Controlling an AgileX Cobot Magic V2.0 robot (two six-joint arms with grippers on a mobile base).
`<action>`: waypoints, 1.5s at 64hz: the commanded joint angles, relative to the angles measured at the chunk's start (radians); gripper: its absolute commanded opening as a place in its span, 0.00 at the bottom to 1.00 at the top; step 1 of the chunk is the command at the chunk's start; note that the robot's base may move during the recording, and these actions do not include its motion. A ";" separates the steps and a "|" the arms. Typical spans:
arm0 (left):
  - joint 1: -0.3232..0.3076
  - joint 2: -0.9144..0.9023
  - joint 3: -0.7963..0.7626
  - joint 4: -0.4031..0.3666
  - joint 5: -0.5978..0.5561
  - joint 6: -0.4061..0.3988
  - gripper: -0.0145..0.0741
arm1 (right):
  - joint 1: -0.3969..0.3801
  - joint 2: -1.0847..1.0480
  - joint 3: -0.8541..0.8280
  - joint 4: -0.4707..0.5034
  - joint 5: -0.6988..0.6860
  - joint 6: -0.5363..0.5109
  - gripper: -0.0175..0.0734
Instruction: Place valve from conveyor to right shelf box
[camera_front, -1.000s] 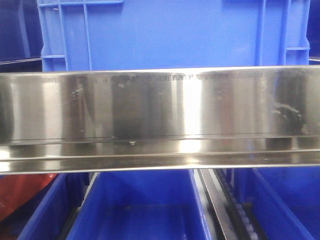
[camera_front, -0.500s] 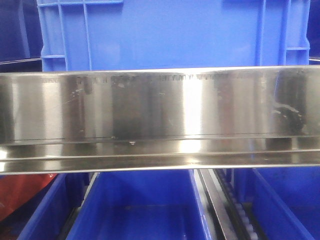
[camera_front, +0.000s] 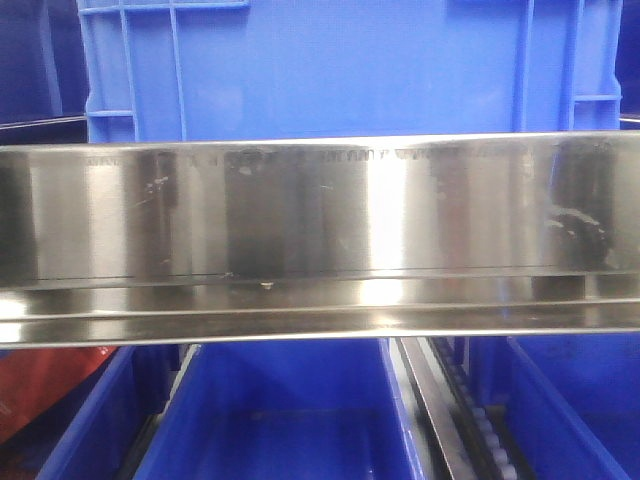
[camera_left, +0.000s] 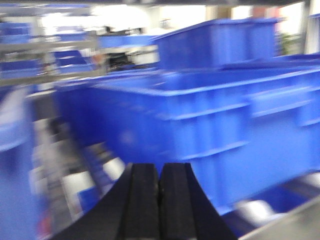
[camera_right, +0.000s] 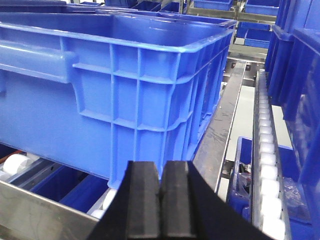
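Note:
The valve and the conveyor are out of view. A shiny steel rail of the right shelf (camera_front: 320, 235) crosses the front view, with a blue box (camera_front: 340, 70) above it and open blue boxes (camera_front: 280, 420) below. My left gripper (camera_left: 160, 172) is shut with nothing between its black fingers, facing a blurred blue box (camera_left: 210, 125). In the right wrist view my right gripper (camera_right: 161, 172) is also shut and empty, close in front of the corner of a large blue box (camera_right: 125, 85) standing on the shelf rollers.
A line of white rollers (camera_right: 267, 150) and a steel rail (camera_right: 222, 130) run beside the large box. A lower blue bin (camera_right: 250, 175) holds bagged items. An orange-red object (camera_front: 40, 385) shows at the lower left under the rail. More blue boxes stand behind.
The front view has shifted very slightly; the blue box above the rail sits a touch further right. Nothing else differs.

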 joint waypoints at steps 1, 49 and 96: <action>0.097 -0.026 0.021 -0.045 0.020 0.057 0.04 | -0.002 -0.004 0.002 -0.011 -0.023 -0.005 0.01; 0.412 -0.188 0.372 -0.115 -0.190 0.068 0.04 | -0.002 -0.004 0.002 -0.011 -0.026 -0.005 0.01; 0.412 -0.188 0.372 -0.115 -0.200 0.068 0.04 | -0.002 -0.004 0.002 -0.011 -0.026 -0.005 0.01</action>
